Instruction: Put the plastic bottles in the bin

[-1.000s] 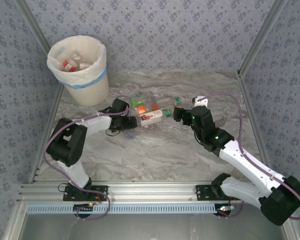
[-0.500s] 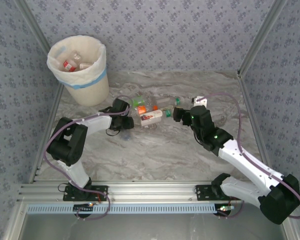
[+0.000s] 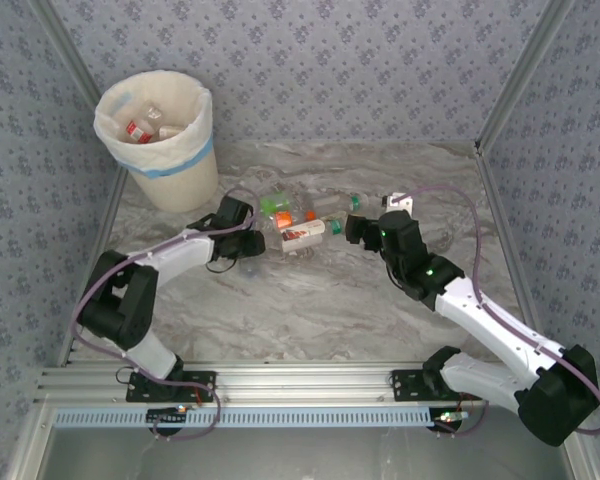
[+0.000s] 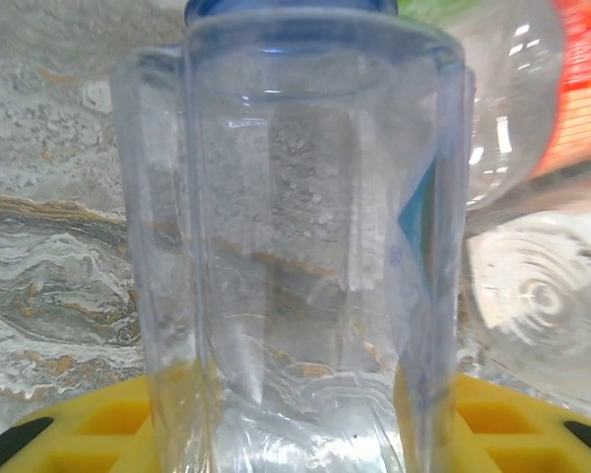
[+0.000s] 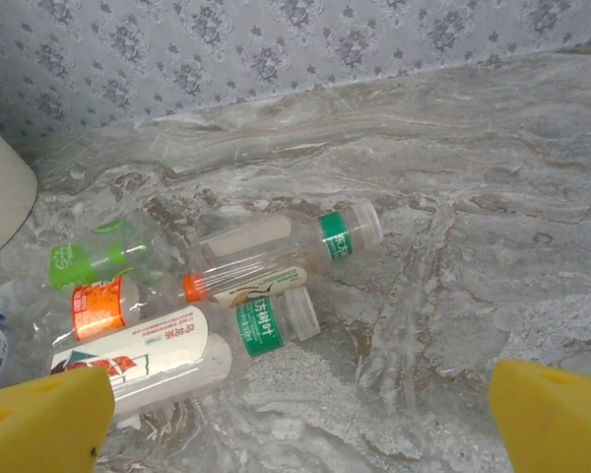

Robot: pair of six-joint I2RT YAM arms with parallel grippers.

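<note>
A clear plastic bottle (image 4: 295, 246) with a blue cap stands between the yellow fingers of my left gripper (image 4: 305, 414), which is closing on it. From above, that gripper (image 3: 252, 245) is at the left end of a heap of plastic bottles (image 3: 298, 222). My right gripper (image 5: 300, 414) hangs open over bare marble, just right of the heap (image 3: 352, 230). Ahead of it lie a green-banded bottle (image 5: 286, 236), an orange-capped one (image 5: 246, 284) and a white-labelled one (image 5: 148, 360). The cream bin (image 3: 180, 175) at the back left holds several bottles (image 3: 140, 128).
Patterned walls with metal corner posts (image 3: 510, 90) close in the marble table (image 3: 310, 310). The aluminium rail (image 3: 300, 385) carrying both arm bases runs along the near edge. The bin's side (image 5: 0, 197) shows at the far left of the right wrist view.
My left gripper's jaws have begun closing on the blue-capped bottle, and the left arm's elbow has swung out to the left. The right arm has barely moved.
</note>
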